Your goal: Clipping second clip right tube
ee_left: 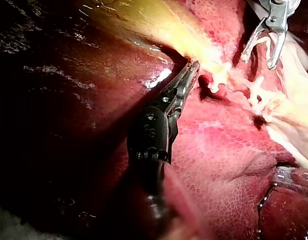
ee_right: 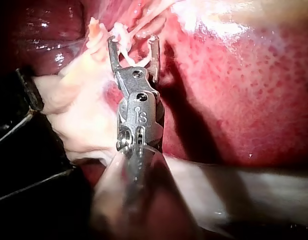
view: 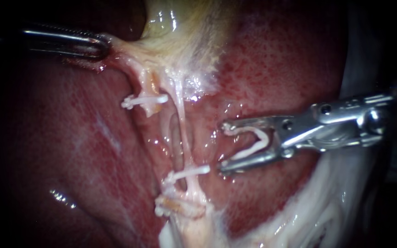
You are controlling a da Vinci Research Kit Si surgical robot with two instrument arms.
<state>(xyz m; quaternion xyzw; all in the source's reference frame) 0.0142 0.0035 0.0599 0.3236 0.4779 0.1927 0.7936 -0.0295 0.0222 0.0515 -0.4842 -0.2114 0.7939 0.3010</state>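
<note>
My right instrument (view: 224,146) comes in from the right. Its jaws stand wide apart with an open white clip (view: 253,140) seated between them, touching both. The tips lie just right of the right tube (view: 183,133), a thin pale strand, and do not reach it. Lower on that tube sits a white clip (view: 188,173), its end close to the lower jaw tip. The left tube (view: 149,92) carries a clip (view: 143,100), and another clip (view: 176,209) sits further down. At the upper left, my left instrument (view: 101,46) is shut on gallbladder tissue (view: 180,41) and holds it taut.
Dark red liver (view: 70,151) surrounds the tubes. Pale white tissue (view: 327,211) lies at the lower right under my right instrument's shaft. In the left wrist view my left instrument (ee_left: 193,66) grips the yellowish edge, with my right instrument (ee_left: 257,61) ahead of it.
</note>
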